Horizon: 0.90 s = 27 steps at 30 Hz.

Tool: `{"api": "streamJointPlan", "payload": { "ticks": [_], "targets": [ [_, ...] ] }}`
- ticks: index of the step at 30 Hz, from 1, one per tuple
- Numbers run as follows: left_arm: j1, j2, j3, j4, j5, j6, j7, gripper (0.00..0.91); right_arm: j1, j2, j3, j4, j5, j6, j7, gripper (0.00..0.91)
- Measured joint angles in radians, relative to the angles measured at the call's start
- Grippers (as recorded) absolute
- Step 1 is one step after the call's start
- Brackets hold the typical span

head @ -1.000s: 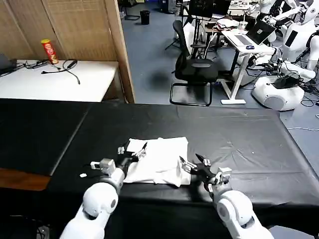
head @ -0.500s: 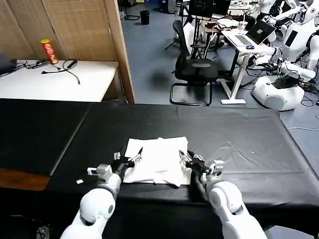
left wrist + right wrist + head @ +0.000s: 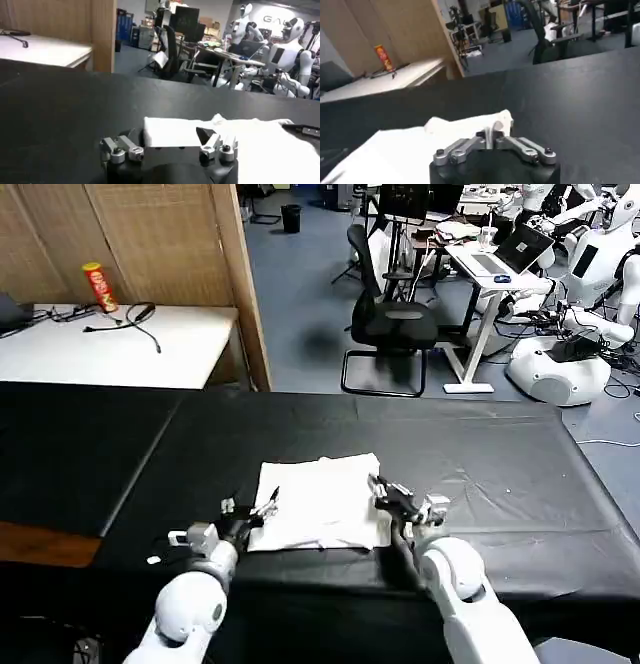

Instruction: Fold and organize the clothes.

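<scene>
Head view first: the left gripper [image 3: 249,514] sits at the left edge of the plain white folded cotton T-shirt [image 3: 322,499], its two fingers spread apart with nothing between them, one finger over the bare cloth-covered table and the other at the shirt's border. In the left wrist view the same spread shows, with the near corner of the shirt lying just beyond the fingertips. The right gripper [image 3: 385,493] is at the shirt's right edge; in the right wrist view its fingers [image 3: 492,141] are drawn together, and a small ridge of white fabric rises right at the tips, so it appears to be pinching a fold of the shirt.

The shirt lies as a rough rectangle near the front of the black cloth-covered table [image 3: 500,484], between the two grippers.

Risk, as I judge it: only the right side seems gripped. If that arm lifts or drags while the left side holds nothing, the stack could skew, unfold, or slide toward the near table edge. A thin pinch may also slip out mid-move.
</scene>
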Motion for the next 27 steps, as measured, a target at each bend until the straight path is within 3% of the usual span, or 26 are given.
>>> {"api": "streamJointPlan", "payload": {
  "ticks": [6, 13, 21, 23, 25, 27],
  "targets": [
    [0.014, -0.010, -0.003, 0.000, 0.007, -0.005, 0.003, 0.878, -0.084, -0.068, 0.037, 0.130, -0.015, 0.001, 0.007, 0.878],
    [0.015, -0.009, -0.009, -0.007, 0.009, -0.005, 0.003, 0.878, -0.250, -0.149, 0.023, 0.269, -0.137, 0.065, -0.009, 0.878],
    [0.013, -0.006, -0.012, -0.007, 0.010, -0.005, 0.005, 0.878, -0.402, -0.188, -0.002, 0.319, -0.236, 0.097, -0.030, 0.878],
    [0.014, -0.006, -0.012, -0.007, 0.010, -0.006, 0.005, 0.878, -0.409, -0.186, -0.007, 0.319, -0.246, 0.098, -0.030, 0.848],
    [0.014, -0.006, -0.014, -0.007, 0.010, -0.006, 0.005, 0.878, -0.410, -0.180, -0.014, 0.314, -0.255, 0.098, -0.030, 0.731],
    [0.015, -0.005, -0.017, -0.007, 0.010, -0.006, 0.005, 0.878, -0.407, -0.174, -0.022, 0.309, -0.264, 0.098, -0.030, 0.702]
  ]
}}
